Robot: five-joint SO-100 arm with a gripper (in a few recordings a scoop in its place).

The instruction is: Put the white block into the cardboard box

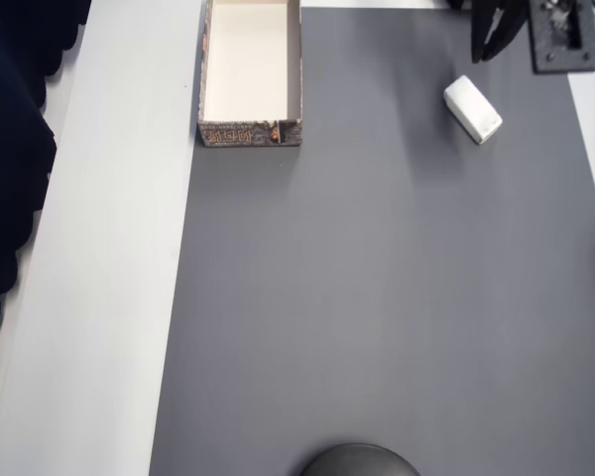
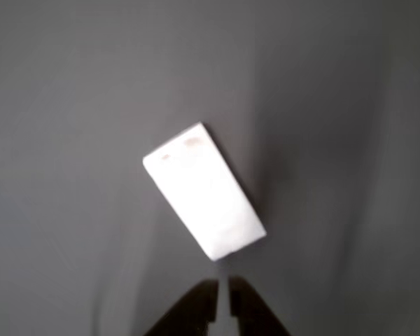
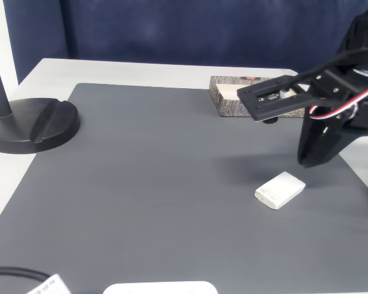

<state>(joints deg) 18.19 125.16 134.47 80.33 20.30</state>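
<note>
The white block [image 1: 473, 109] lies flat on the grey mat at the right, turned at a slant, and nothing touches it. My gripper [image 1: 489, 48] hovers just beyond it, near the mat's far right corner. In the wrist view the block [image 2: 204, 190] sits a short way ahead of my dark fingertips [image 2: 213, 308], which are almost together with nothing between them. In the fixed view my gripper [image 3: 310, 159] hangs above and slightly behind the block [image 3: 280, 190]. The cardboard box [image 1: 250, 69] stands open and empty at the mat's far left corner, well apart from the block; the arm partly hides the box [image 3: 230, 101].
A grey mat [image 1: 377, 297] covers the table, with a bare white strip [image 1: 109, 248] to its left. A black round stand base [image 3: 30, 122] sits at the mat's near edge, also seen as a dark base [image 1: 360, 462]. Dark blue curtain lies behind.
</note>
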